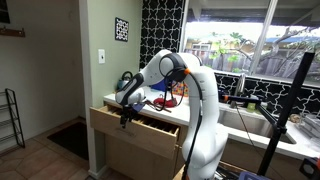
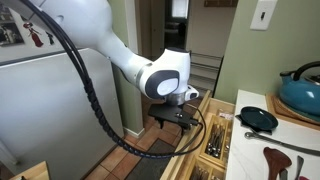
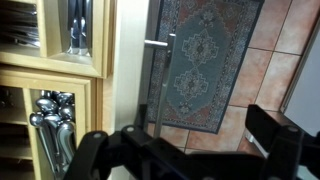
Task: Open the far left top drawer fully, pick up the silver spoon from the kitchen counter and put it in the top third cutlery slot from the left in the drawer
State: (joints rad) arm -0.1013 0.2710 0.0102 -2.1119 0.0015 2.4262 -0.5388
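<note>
Wide light-wood top drawer pulled out at far left end of white counter, cutlery compartments exposed. Black gripper at drawer front, fingers apart and empty, judged free for pickup. Silver spoons discernible.

Drawer slots hold cutlery. Open floor side past gripper is free. 1 pan and 1 pot crowd counter.

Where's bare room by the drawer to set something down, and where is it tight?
Bare white kitchen counter shows between the drawer edge, the dark pan and the brown utensils. Crowded: the drawer slots in view hold cutlery, and the teal pot stands behind the pan.
</note>
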